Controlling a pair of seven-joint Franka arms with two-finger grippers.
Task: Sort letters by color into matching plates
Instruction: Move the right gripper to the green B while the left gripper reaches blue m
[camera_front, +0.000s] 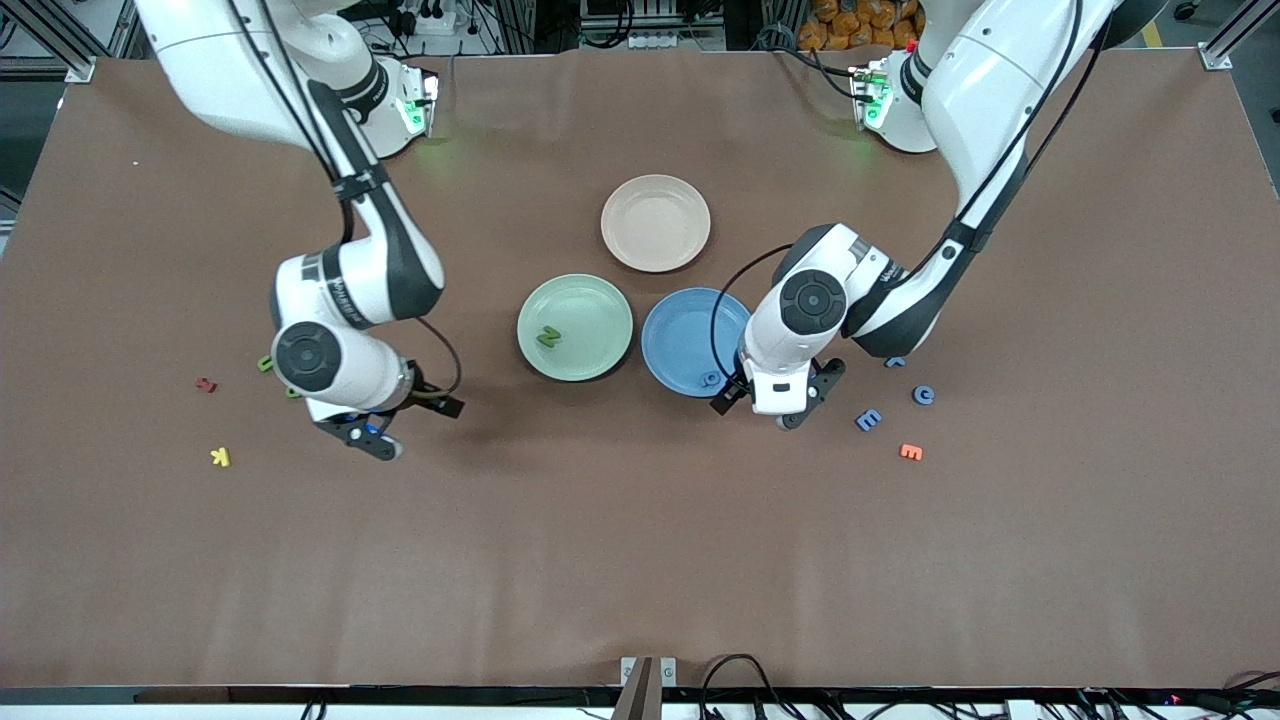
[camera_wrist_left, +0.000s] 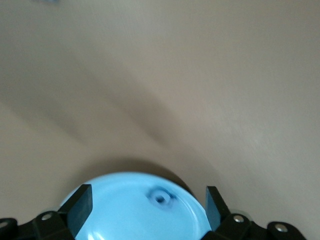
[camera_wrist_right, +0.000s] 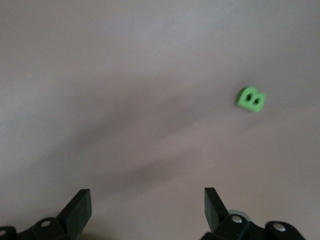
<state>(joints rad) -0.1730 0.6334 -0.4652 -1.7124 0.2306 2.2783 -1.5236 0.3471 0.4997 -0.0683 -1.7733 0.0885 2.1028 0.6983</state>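
Yellow letter (camera_front: 220, 457) nearest, right hand (camera_front: 362, 432) spread over bare table, left hand (camera_front: 768, 405) spread at blue plate (camera_front: 680, 335) rim.

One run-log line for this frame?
left gripper: open over blue plate | right gripper: open, empty, over table | blue plate: one blue letter | green plate: green N

Green "N" letter (camera_front: 547, 338), green "B" letter (camera_wrist_right: 250, 99)
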